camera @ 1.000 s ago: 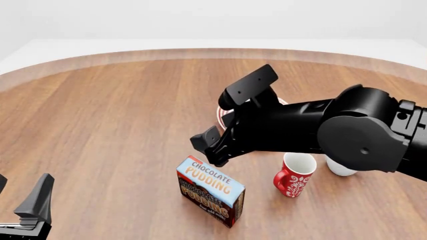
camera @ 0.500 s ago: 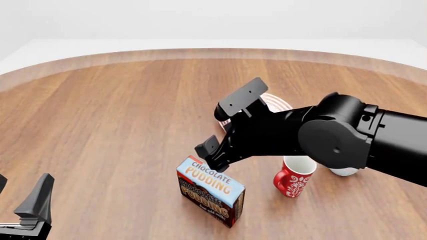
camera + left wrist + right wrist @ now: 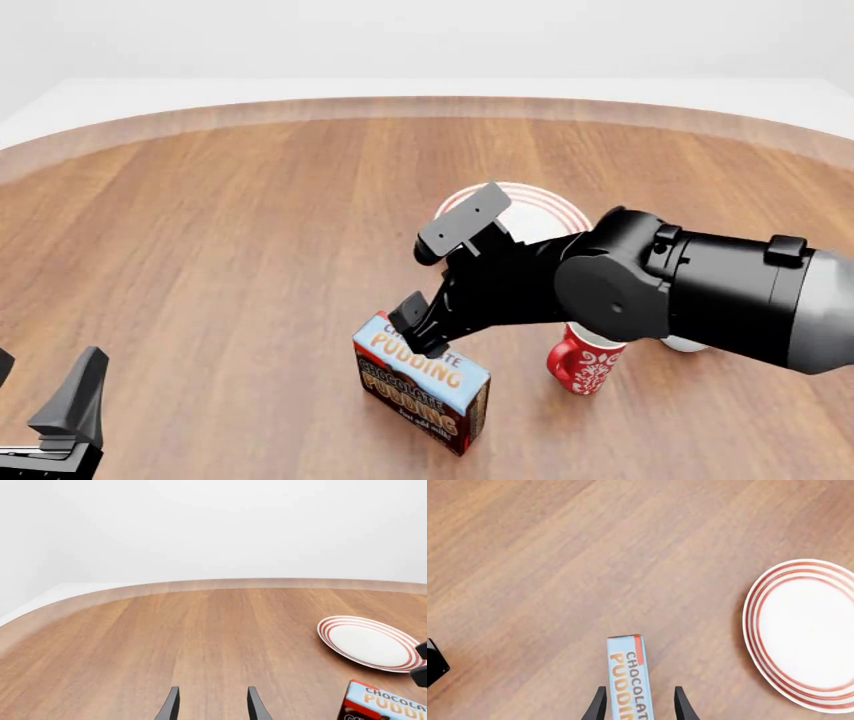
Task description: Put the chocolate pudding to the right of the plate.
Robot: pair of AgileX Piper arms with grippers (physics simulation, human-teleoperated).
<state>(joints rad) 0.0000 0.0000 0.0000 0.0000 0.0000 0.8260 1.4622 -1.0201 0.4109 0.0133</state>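
Note:
The chocolate pudding (image 3: 422, 379) stands on the wood table, a light-blue carton with orange lettering and brown sides, nearer to me than the plate (image 3: 547, 213). My right gripper (image 3: 424, 335) hangs open just above the carton's far upper edge. In the right wrist view its fingers (image 3: 596, 706) straddle the chocolate pudding (image 3: 629, 675) without closing on it, and the plate (image 3: 807, 630), white with red rings, lies off to one side. My left gripper (image 3: 60, 420) rests open and empty at the near left. The left wrist view shows the plate (image 3: 367, 642) and part of the pudding (image 3: 383, 705).
A red patterned mug (image 3: 583, 362) stands just right of the carton, under my right arm. A white mug (image 3: 687, 344) peeks out behind the arm further right. Bare wood table (image 3: 214, 250) spreads across the left and far side.
My right arm has come down slightly, bringing its open gripper closer to the top of the pudding carton. More of the plate now shows. The left arm has stayed still.

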